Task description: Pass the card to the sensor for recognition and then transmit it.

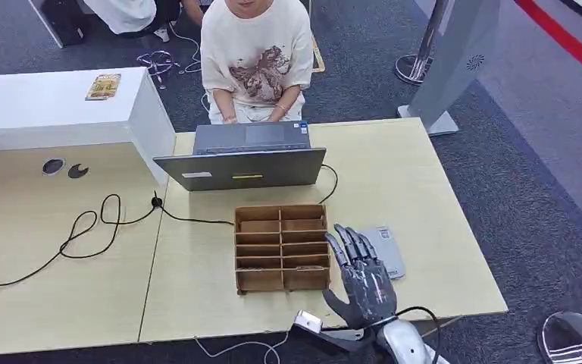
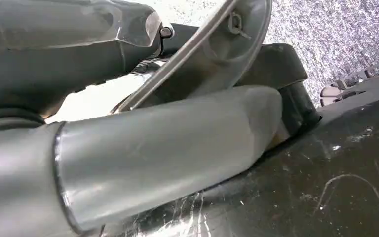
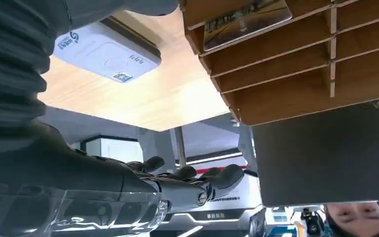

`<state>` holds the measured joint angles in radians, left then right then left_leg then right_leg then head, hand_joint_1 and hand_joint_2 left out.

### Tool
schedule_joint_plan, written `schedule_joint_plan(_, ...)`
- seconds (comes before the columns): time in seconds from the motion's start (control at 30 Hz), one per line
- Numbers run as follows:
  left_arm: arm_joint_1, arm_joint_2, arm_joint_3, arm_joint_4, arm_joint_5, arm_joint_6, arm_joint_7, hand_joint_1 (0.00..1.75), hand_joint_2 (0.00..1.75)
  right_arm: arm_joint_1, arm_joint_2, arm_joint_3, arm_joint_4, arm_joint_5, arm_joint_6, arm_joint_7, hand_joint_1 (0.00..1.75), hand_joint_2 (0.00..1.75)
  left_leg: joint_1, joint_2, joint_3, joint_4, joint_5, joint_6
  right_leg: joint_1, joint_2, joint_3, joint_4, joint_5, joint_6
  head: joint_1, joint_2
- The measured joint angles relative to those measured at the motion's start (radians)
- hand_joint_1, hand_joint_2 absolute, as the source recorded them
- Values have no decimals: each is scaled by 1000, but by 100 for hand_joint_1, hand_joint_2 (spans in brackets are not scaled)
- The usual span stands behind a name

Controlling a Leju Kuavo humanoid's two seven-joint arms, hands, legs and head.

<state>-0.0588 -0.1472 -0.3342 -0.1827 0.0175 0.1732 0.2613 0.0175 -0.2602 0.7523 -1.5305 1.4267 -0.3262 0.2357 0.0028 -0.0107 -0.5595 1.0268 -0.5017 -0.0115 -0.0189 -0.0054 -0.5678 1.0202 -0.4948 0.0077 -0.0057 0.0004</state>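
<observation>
A wooden slotted rack (image 1: 281,248) stands on the light wooden table (image 1: 424,182) in front of a laptop. In the right wrist view, a picture card (image 3: 246,17) lies in one slot of the rack (image 3: 286,64). The flat white-grey sensor pad (image 1: 386,249) lies just right of the rack, also seen as the sensor pad (image 3: 106,57). My right hand (image 1: 360,277) hovers at the rack's near right corner, partly over the sensor, fingers (image 3: 197,180) stretched out and holding nothing. My left hand (image 2: 153,148) is a close grey blur; its pose is unclear.
A person (image 1: 256,61) sits behind the grey laptop (image 1: 242,163) at the table's far side. A black cable (image 1: 91,227) loops across the left table. A white counter (image 1: 53,106) with a booklet (image 1: 103,86) stands at far left. A small silver piece at the front edge is part of my right arm.
</observation>
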Motion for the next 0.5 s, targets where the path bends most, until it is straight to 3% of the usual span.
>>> schedule_joint_plan(0.23, 0, 1, 0, 0, 2, -2, -1, 0, 0, -34, -3, 14, 6, -61, 44, -11, 21, 175, 0, 0, 0, 0, 0, 0, 0, 0, 0, 0, 0, 0, 0, 0)
schedule_joint_plan(0.47, 0, 2, 0, 0, 6, -5, -3, 0, 0, -54, -18, 18, -7, -88, 70, -18, 45, 175, 0, 0, 0, 0, 0, 0, 0, 0, 0, 0, 0, 0, 0, 0)
schedule_joint_plan(0.5, 0, 2, 0, 0, 7, -5, -3, 0, 0, -56, -21, 19, -9, -91, 72, -18, 89, 175, 0, 0, 0, 0, 0, 0, 0, 0, 0, 0, 0, 0, 0, 0)
